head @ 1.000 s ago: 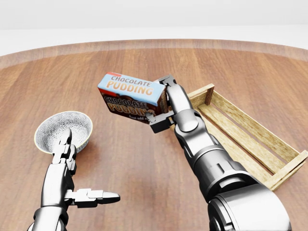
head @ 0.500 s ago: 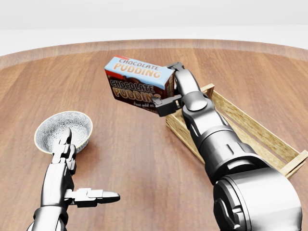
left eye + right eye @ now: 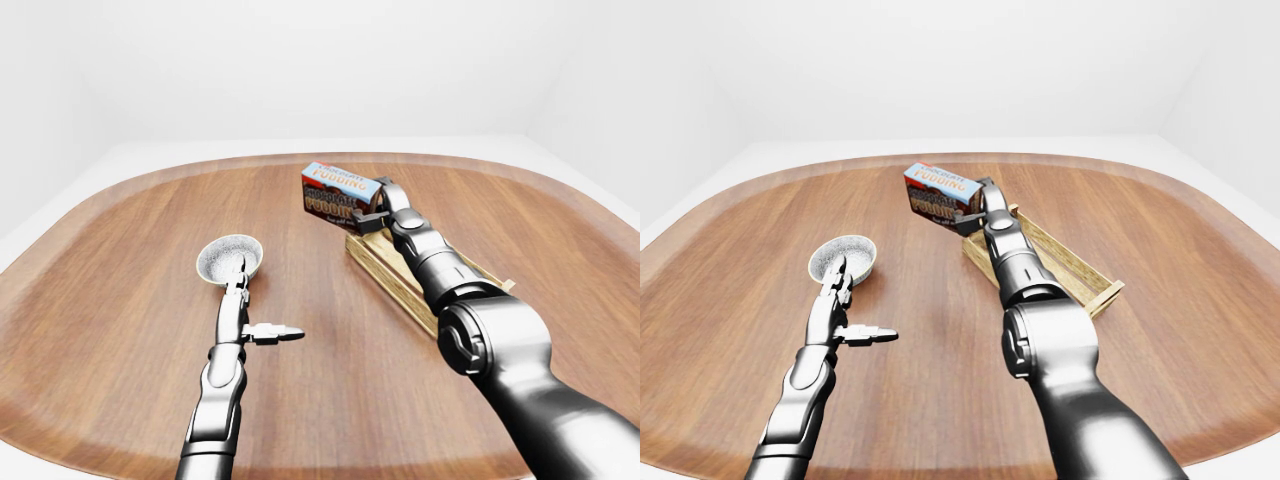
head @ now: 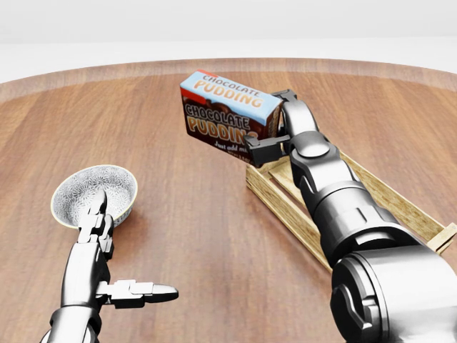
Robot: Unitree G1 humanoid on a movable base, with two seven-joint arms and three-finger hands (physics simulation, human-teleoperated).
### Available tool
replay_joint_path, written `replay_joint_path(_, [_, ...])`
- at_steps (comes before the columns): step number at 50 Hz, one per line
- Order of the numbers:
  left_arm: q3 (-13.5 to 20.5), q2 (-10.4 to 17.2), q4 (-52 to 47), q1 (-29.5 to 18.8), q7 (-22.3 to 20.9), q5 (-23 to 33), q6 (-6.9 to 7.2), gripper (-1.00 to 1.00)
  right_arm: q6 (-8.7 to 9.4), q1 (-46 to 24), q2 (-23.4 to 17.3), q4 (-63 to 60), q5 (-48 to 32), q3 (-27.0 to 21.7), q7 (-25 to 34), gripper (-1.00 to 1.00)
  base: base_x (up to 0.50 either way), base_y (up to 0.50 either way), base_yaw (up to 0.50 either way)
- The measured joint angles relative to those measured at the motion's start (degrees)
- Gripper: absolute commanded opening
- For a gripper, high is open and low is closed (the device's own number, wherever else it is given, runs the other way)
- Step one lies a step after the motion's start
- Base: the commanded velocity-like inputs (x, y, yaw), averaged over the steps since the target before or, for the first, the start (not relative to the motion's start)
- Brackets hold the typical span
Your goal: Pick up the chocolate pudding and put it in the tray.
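my right hand point(image 4: 275, 128) has its fingers clamped on the chocolate pudding point(image 4: 230, 114), now carried higher and rightward to the tray point(image 4: 275, 191) end; lowering in comes next. my left hand point(image 4: 100, 236) is open.

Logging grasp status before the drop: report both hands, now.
Left hand: open, fingers spread, holding nothing, beside the bowl.
Right hand: closed on the chocolate pudding box, held above the table near the tray.

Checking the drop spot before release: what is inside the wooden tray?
The slatted floor that shows in the tray looks bare. The right hand and its arm, holding the chocolate pudding box, hide the tray's near end.
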Motion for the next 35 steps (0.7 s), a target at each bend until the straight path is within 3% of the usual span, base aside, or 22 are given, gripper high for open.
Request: replay_joint_path(35, [0.03,-0.02,0.29,-0.23,0.25,-0.04,0.24,1.0,0.0,1.75,-5.08,0.1,1.29,-2.09,-3.05,-1.0,0.0,0.0,0.0])
